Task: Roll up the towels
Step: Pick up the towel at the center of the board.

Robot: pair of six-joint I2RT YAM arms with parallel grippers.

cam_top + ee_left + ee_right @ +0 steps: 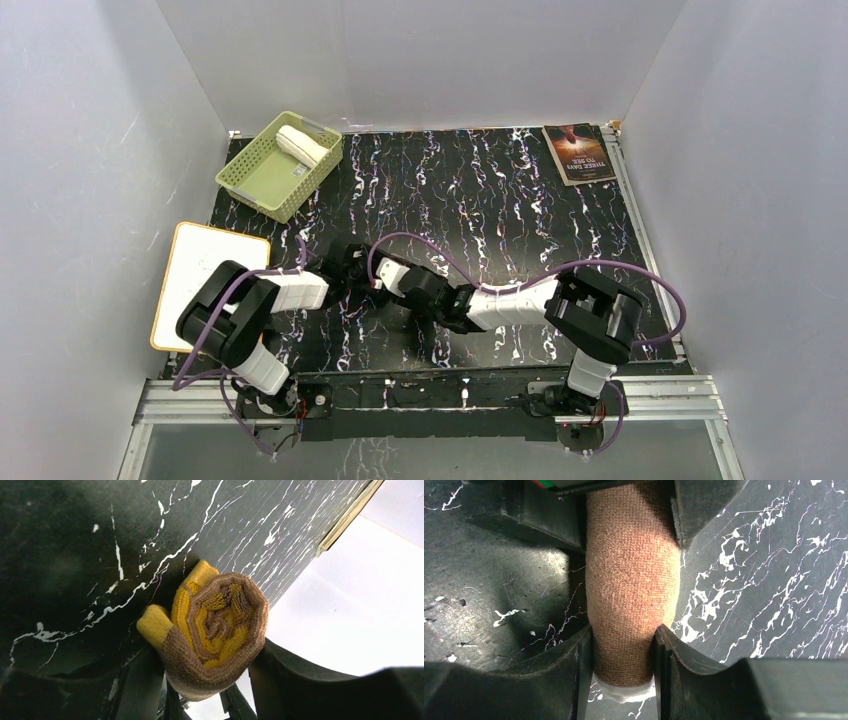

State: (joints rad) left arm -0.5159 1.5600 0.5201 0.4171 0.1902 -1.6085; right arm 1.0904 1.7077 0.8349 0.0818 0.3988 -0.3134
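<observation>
- Two arms fold in toward each other over the near middle of the desk (480, 200), with their wrists meeting tip to tip.
- left arm (235, 315): the elbow is raised at the near left, over the edge of a white board (210, 280). The forearm runs right and slightly away toward the meeting point.
- right arm (600, 315): the elbow is up at the near right. The forearm stretches a long way left, low over the desk, with a purple cable looping above it.
- mustard towel (215, 630): rolled into a tight cylinder, tan side out, with yellow showing in the spiral at its end. It sits between the two arms, each holding one end. In the top view it is hidden under the wrists.
- left fingers (290, 677): clamped on one end of the roll, one finger on either side. The left wrist camera looks straight at the spiral end face.
- right fingers (569, 675): clamped on the other end. The tips press into the tan cloth, so the roll (631, 580) narrows there. It runs lengthwise away from that camera to the left fingers (704, 505) at the far end.
- Cannot tell whether the roll is resting on the desk or lifted off it. The marbled surface is close beneath, with shadow around the roll.
- cream towel (300, 145): rolled, lying in the green basket (265, 175) at the far left corner, well apart from both arms.
- book (578, 153): lying flat at the far right corner.
</observation>
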